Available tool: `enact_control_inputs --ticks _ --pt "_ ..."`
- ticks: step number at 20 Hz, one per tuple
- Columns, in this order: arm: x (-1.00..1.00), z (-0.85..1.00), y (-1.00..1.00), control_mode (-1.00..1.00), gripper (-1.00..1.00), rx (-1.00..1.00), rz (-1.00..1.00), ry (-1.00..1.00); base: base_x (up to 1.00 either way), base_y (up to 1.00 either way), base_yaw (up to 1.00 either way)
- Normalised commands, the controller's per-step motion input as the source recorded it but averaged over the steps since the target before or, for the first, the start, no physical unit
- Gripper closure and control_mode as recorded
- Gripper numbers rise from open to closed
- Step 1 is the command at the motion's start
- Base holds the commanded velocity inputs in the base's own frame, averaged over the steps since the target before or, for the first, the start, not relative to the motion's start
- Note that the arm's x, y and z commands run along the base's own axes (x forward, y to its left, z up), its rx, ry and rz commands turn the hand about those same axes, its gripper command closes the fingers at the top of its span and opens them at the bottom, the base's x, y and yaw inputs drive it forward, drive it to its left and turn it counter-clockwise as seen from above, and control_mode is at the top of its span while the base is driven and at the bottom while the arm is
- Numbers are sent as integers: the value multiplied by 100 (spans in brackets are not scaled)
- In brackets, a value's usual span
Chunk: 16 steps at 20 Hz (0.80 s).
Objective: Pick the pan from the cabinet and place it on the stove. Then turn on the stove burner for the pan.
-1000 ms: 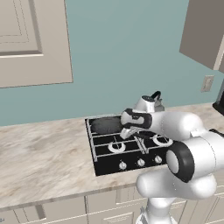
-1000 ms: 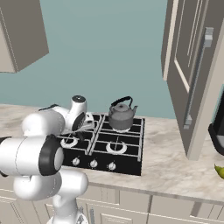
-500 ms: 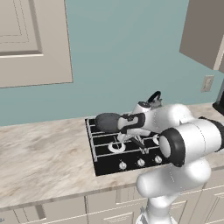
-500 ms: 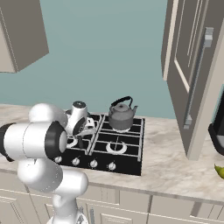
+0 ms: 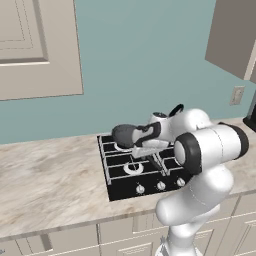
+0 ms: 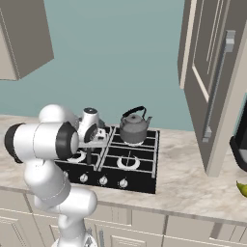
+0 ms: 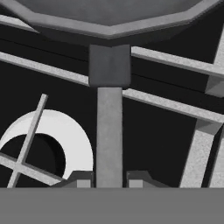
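Observation:
The dark grey pan (image 5: pixel 125 134) sits low over the back left burner of the black stove (image 5: pixel 120 175); it is lifted off the grate. Its long handle (image 7: pixel 109 127) runs from the pan's rim (image 7: pixel 109 22) down between my fingertips (image 7: pixel 81 179). My gripper (image 7: pixel 109 180) is shut on that handle. The gripper (image 5: pixel 142 147) hangs just right of the pan, over the front left burner (image 7: pixel 65 144). From the right, the hand and gripper (image 6: pixel 96 139) show left of the kettle. The beige cabinet (image 6: pixel 212 82) stands open at the right, its silver bar handle facing me.
A grey kettle (image 6: pixel 132 128) stands on the back right burner. Small knobs (image 6: pixel 103 180) line the stove's front. A dark appliance (image 6: pixel 240 144) and a yellow-green fruit (image 6: pixel 242 189) lie at the far right of the marble counter (image 5: pixel 50 185). A wall outlet (image 5: pixel 236 95) is at the right.
My elbow has swung up while the hand has shifted left over the stove. The pan has risen slightly over the back left burner, still held by its handle.

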Motion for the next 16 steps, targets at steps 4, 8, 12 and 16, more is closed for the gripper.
enact_control_inputs --ticks 4,8,12,16 --pt "5 0 0 -100 100 0 -1 6 0 0 0" --pt "-5 0 1 -100 100 0 0 1 0 0 0" --pt "0 0 4 -100 100 0 0 0 0 0 0" --pt "0 -1 0 -100 100 0 0 0 0 0 0"
